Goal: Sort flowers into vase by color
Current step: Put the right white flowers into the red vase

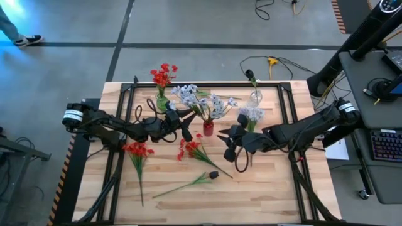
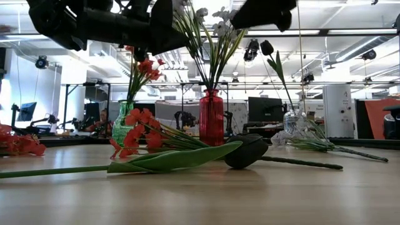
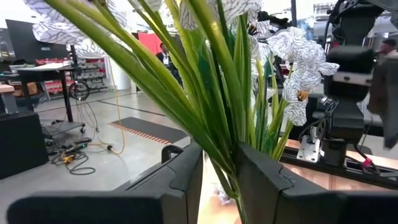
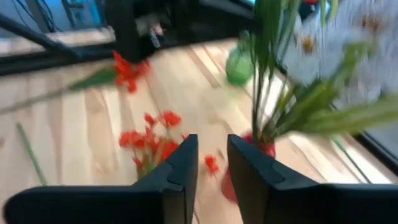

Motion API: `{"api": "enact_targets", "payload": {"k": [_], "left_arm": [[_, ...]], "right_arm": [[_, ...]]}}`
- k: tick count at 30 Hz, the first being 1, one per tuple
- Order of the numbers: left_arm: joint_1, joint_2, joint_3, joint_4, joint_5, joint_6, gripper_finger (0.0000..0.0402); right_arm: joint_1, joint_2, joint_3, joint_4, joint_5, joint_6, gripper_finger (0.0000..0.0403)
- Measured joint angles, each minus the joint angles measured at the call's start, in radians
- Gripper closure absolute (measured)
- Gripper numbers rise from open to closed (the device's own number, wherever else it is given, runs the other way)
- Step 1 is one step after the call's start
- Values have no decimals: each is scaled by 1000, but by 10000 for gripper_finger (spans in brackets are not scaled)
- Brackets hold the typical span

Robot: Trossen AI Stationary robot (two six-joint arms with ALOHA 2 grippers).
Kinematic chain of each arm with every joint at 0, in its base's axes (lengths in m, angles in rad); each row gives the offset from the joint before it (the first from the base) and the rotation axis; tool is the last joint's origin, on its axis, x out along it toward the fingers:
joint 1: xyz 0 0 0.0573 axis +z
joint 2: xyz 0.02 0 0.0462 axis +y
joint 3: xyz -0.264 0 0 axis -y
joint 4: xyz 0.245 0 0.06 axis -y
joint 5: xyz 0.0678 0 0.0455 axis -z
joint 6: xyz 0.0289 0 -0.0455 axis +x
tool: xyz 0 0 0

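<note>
Left wrist view: the left gripper [image 3: 219,180] has its jaws drawn close around the green stalks of the white flowers [image 3: 292,68], apparently grasping them, though the contact itself is hard to make out. Just below the jaws stands the red vase [image 1: 208,129] holding that bunch. The right gripper [image 4: 212,171] hovers beside the same vase, jaws narrowly parted on nothing. Farther out on the counter [image 1: 264,194], red flowers [image 1: 191,149] and a dark-budded stem [image 1: 188,184] lie loose. Seating the white bunch seems the step in hand; next comes fetching a loose stem.
</note>
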State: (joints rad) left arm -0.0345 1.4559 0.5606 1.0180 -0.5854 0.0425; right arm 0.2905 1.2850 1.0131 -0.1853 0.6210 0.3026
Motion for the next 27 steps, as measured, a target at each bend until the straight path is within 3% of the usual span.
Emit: {"api": "enact_targets", "payload": {"k": [8, 19, 27], "left_arm": [[0, 0, 0, -5, 0, 0, 327], [0, 0, 0, -28, 2, 0, 327], [0, 0, 0, -42, 12, 0, 327]], "right_arm": [[-18, 24, -24, -44, 7, 46, 389], [-142, 59, -115, -27, 8, 144, 394], [-193, 60, -209, 120, -63, 155, 394]]}}
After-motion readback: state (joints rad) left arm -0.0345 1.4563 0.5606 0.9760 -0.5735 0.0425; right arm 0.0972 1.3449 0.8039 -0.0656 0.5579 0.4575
